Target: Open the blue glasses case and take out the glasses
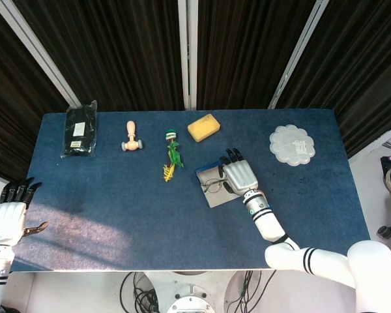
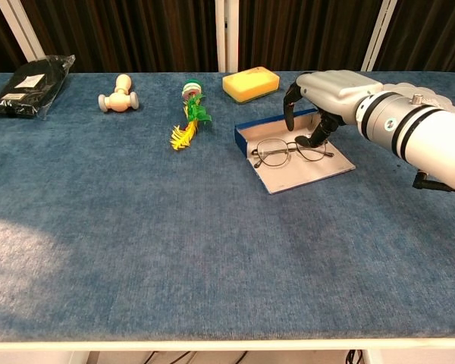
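lying flat and open on the blue bench [image 2: 136, 250], right of centre, the blue glasses case [image 2: 288, 171] shows its pale lining with a low blue wall along its far and left edges. the glasses [image 2: 288, 152] rest inside it, lenses up, thin metal frame with its arms folded behind the lenses.

the right hand [image 2: 326, 95] is poised over the far right part of the case, palm down, its dark fingers [image 2: 288, 106] curled downward toward the right lens. one fingertip comes down right at the frame near the right lens, but whether it actually touches or pinches the wire cannot be told from either view; the head view [image 1: 238, 177] shows the hand covering the right half of the case with the glasses' left lens sticking out beyond it. nothing is clearly lifted; the glasses still lie in the case.

the left hand [image 1: 8, 215] sits off the near left corner of the bench, well apart from everything, fingers loosely spread and holding nothing.

along the far side of the bench, from left to right: a black packet [image 2: 26, 83] in clear wrap at the far left corner, a small wooden roller [image 2: 118, 95], a green and yellow toy [image 2: 188, 114] lying lengthwise, and a yellow sponge [image 2: 250, 82] just beyond the case. a clear scalloped lid [image 1: 292, 145] lies toward the far right, seen in full only from the head view.
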`<state>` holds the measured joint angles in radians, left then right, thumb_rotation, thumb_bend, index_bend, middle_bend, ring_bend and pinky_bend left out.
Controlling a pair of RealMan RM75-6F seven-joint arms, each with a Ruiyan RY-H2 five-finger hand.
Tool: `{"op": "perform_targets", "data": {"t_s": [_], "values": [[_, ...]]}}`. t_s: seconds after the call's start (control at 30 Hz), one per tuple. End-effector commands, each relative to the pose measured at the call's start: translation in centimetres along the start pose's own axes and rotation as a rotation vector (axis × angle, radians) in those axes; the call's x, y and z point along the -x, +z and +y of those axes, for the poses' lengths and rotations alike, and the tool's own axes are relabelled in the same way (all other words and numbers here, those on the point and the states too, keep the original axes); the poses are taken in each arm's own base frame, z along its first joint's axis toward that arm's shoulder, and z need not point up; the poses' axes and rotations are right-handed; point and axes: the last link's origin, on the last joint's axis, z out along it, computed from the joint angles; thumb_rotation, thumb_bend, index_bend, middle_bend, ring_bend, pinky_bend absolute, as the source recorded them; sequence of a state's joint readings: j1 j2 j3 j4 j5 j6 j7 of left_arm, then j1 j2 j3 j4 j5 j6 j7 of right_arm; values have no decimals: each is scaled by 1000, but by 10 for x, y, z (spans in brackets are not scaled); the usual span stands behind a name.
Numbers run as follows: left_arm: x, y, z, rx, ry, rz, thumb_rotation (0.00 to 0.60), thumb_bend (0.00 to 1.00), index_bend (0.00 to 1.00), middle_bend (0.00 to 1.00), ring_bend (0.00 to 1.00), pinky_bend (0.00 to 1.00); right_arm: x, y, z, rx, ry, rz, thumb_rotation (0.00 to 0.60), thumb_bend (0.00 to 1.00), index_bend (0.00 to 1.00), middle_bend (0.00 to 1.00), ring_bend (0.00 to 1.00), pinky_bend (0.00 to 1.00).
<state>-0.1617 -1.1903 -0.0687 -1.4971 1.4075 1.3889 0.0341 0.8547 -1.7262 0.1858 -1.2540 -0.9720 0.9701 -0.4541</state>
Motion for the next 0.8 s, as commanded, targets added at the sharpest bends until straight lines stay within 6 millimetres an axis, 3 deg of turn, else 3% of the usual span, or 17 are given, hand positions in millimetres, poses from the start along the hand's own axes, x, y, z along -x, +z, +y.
{"op": "perform_targets", "data": {"t_s": [0.03, 0.6, 0.8], "values": [[1, 0, -1, -3, -2, -1, 600, 47, 156, 44, 0, 9, 5, 0, -1, 0, -8, -1, 600, 296, 513, 197, 0, 0], [3, -1, -3, -7, -7, -2, 600, 47, 156, 44, 0, 8, 20, 12, -4, 2, -62, -18, 600, 320, 466, 207, 0, 0], [3, -1, -4, -8, -8, 0, 600, 47, 155, 44, 0, 8, 23, 12, -4, 1, -47, -21, 600, 369, 554, 222, 0, 0]]}}
